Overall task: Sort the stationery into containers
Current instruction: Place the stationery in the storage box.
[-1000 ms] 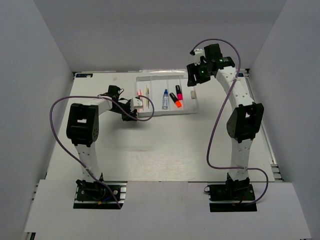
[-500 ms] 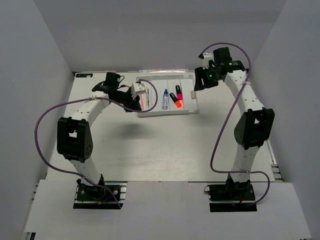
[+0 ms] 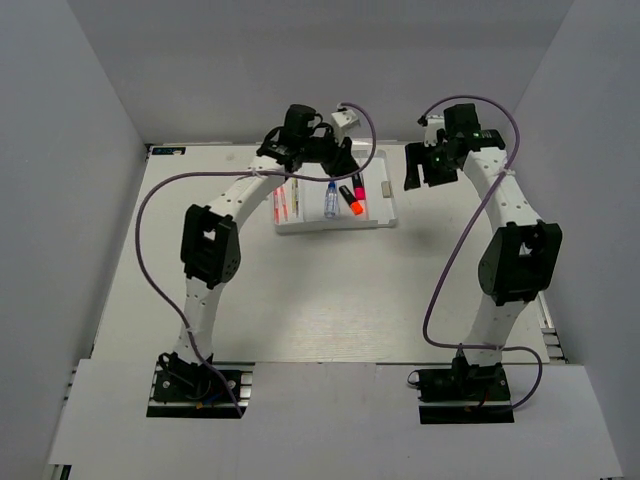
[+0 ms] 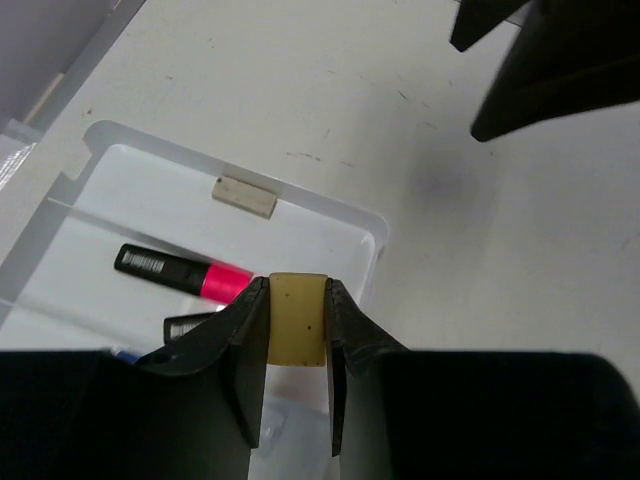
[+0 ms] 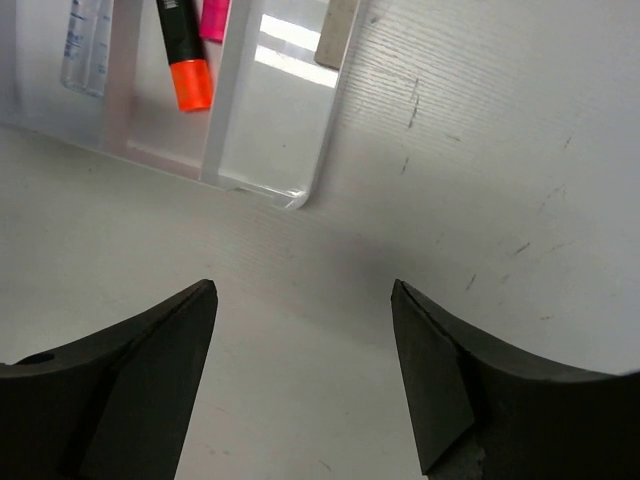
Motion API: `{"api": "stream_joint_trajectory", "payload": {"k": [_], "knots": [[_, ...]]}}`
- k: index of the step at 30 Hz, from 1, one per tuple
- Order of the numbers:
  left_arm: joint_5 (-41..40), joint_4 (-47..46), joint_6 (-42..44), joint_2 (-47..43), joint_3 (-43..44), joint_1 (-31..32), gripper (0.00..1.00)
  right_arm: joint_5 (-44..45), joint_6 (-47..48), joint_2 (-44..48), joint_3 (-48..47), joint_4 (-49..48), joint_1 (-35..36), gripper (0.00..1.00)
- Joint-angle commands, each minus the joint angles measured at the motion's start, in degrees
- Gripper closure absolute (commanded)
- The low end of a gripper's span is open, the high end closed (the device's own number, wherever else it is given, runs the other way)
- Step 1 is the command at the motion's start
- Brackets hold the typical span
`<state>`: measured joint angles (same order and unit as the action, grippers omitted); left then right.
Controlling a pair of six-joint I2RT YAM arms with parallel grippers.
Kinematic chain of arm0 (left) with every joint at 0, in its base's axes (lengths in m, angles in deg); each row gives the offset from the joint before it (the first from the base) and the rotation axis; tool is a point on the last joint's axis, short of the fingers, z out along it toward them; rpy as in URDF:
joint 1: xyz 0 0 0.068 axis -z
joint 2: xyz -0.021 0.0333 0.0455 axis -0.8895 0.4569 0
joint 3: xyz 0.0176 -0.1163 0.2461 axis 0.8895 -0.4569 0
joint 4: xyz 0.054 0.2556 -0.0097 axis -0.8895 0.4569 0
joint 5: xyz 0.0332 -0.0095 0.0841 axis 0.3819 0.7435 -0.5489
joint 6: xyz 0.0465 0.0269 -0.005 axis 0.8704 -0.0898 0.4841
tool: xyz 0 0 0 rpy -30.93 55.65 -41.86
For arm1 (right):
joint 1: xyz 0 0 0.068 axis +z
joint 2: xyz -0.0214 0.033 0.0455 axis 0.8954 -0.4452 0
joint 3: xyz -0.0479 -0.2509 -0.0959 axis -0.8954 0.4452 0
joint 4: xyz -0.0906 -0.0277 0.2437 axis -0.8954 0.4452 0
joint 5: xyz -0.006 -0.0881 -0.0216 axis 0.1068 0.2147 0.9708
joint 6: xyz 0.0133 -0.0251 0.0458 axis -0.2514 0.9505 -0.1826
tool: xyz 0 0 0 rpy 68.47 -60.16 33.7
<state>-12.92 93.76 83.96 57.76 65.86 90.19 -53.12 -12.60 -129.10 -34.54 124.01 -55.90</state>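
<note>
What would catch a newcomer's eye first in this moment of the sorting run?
The left jaws are clamped on a beige eraser, poised above the white tray at the far middle of the table. Inside the tray, the pink highlighter and orange highlighter stand out brightly, with a second eraser in the rightmost compartment. The right jaws hang open and empty over the table just right of the tray.
</note>
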Motion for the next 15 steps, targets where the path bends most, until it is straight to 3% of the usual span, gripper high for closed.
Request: {"api": "stream_joint_trajectory", "payload": {"k": [1,3,8,15], "knots": [[-3.02,-6.65,-7.38,3.32,5.22,2.41,0.91,3.74,-0.68,5.21,1.17,-1.90,-0.37,0.23],[-4.15,-8.24,-9.75,8.16,9.42,3.20,0.91,4.97,-0.68,6.71,2.31,-1.99,-0.89,0.18],[-5.57,-15.54,-16.52,14.22,10.24,4.52,0.88,4.98,-0.68,10.40,7.66,-1.99,-1.86,0.16],[-6.97,-16.86,-16.18,17.49,10.86,6.37,0.83,3.66,-0.51,11.29,9.09,-1.91,-3.00,0.14]]}}
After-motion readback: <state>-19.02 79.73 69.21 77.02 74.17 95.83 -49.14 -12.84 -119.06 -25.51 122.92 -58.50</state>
